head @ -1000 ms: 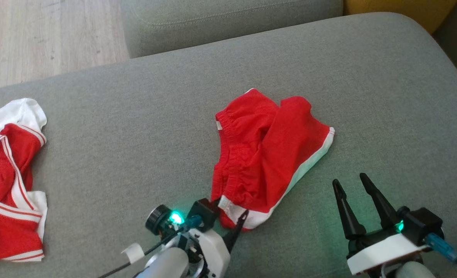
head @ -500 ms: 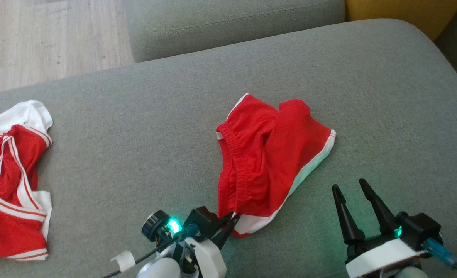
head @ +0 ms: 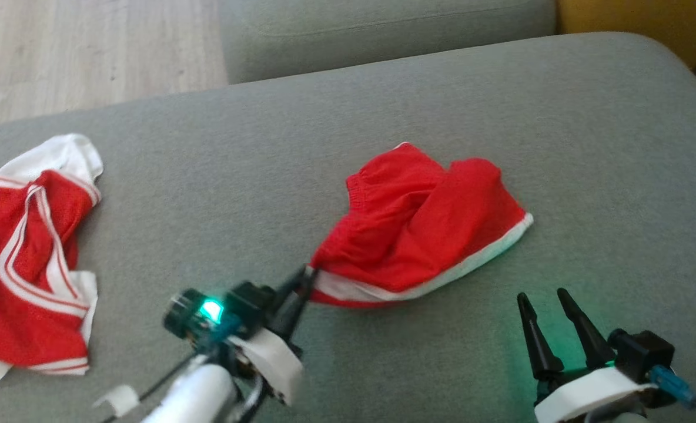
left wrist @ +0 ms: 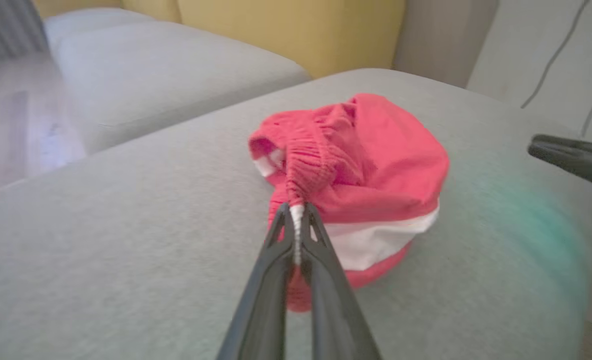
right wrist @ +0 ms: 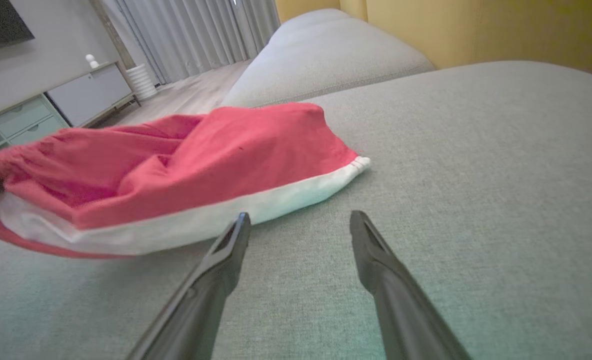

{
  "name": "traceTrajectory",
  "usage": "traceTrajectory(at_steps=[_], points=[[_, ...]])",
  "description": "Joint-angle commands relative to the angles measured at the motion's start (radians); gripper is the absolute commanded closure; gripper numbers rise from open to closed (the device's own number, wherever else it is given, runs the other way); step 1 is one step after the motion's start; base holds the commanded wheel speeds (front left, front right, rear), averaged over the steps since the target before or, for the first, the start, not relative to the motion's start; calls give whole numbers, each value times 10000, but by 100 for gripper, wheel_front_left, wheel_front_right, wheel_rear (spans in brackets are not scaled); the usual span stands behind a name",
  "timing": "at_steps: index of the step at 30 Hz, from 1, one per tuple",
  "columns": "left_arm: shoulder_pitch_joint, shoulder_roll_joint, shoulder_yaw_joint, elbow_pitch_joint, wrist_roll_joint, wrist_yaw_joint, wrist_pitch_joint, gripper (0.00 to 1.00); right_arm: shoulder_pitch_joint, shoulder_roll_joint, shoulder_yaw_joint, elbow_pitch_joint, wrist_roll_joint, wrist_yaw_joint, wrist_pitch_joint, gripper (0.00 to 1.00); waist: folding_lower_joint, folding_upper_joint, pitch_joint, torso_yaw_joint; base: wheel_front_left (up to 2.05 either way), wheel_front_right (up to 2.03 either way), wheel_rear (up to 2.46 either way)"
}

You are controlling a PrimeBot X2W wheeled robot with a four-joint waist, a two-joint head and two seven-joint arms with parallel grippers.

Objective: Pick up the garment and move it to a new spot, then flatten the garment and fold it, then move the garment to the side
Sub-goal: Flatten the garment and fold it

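Observation:
The garment [head: 424, 226] is a pair of red shorts with white trim, bunched on the grey sofa cushion [head: 218, 176]. My left gripper [head: 304, 277] is shut on the garment's near-left corner, lifting that edge a little off the cushion. The left wrist view has the garment [left wrist: 376, 165] stretched from the pinched waistband between my left gripper [left wrist: 296, 210] tips. My right gripper [head: 545, 296] stands open to the lower right, clear of the cloth. In the right wrist view my right gripper [right wrist: 298, 217] hovers just short of the garment's [right wrist: 201, 155] white hem.
A second red and white garment [head: 30, 258] lies crumpled at the cushion's left end. Another grey cushion [head: 383, 29] sits behind, with wooden floor [head: 77, 47] at the far left and a yellow backrest [head: 648, 17] at the far right.
My left gripper closed on the garment's near corner and dragged it left and up, pulling the shorts out sideways. The head camera also shifted a little. The right gripper stayed open.

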Motion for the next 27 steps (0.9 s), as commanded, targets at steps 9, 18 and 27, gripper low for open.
traceTrajectory(at_steps=[9,18,27], points=[[-1105,447,1209,-101,-485,-58,-869,100,-1457,-258,55,1218,-467,48,238,0,0,0,460,727,0,0,0],[-1650,406,1288,426,-435,-90,-1345,100,-2797,-113,362,2799,-738,48,467,0,0,0,989,1068,0,0,0],[-1840,260,1164,815,-452,-136,-1608,100,-3359,-203,1124,3741,-420,48,184,100,0,0,994,1203,0,0,0]])
